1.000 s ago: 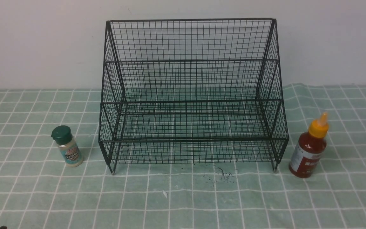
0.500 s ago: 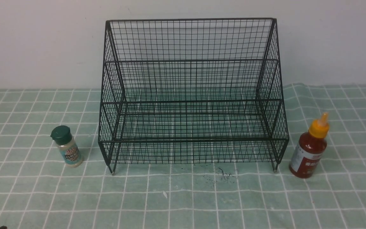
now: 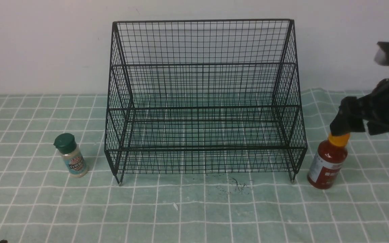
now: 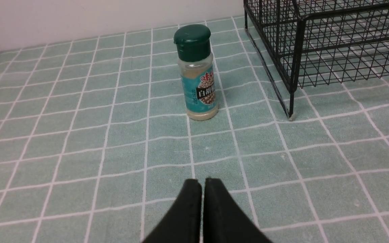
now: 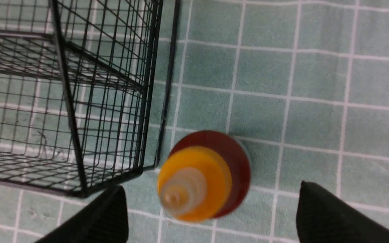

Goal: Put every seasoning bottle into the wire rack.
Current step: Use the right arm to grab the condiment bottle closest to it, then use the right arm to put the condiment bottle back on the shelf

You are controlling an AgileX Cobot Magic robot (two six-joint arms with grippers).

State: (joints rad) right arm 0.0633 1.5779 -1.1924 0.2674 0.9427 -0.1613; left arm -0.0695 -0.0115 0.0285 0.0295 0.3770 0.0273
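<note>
Two bottles await you, both outside the wire rack (image 3: 204, 148): the green-capped shaker (image 3: 71, 155) beside its left side, the red sauce bottle (image 3: 328, 162) just off its right. Your right pincer (image 5: 211, 211) is spread wide above the sauce bottle, probably so its fingers can straddle the cap on the way down. Your left pincer (image 4: 199, 202) is closed and empty, likely waiting its turn. In the front view the right one hides the nozzle, and its blur makes its exact height hard to judge.
</note>
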